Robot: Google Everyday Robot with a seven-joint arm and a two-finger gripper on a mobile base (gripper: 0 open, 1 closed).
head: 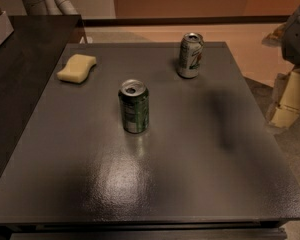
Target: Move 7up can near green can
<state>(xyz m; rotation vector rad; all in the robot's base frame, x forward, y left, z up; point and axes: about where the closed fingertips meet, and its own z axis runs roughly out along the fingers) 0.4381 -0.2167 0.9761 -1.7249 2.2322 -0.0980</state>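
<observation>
The 7up can (pixel 190 55), silver-white with green and red marks, stands upright near the far edge of the dark table (pixel 190 174), right of centre. The green can (pixel 134 106), dark green with a silver top, stands upright near the table's middle, well apart from the 7up can. My gripper (pixel 285 109), a pale cream piece under a grey arm part, hangs at the right edge of the view. It is beyond the table's right side and holds nothing I can see. It is far from both cans.
A yellow sponge (pixel 77 67) lies at the table's far left. A darker counter (pixel 25 59) adjoins the table on the left. An arm shadow (pixel 225 119) falls on the table's right part. Floor lies past the far and right edges.
</observation>
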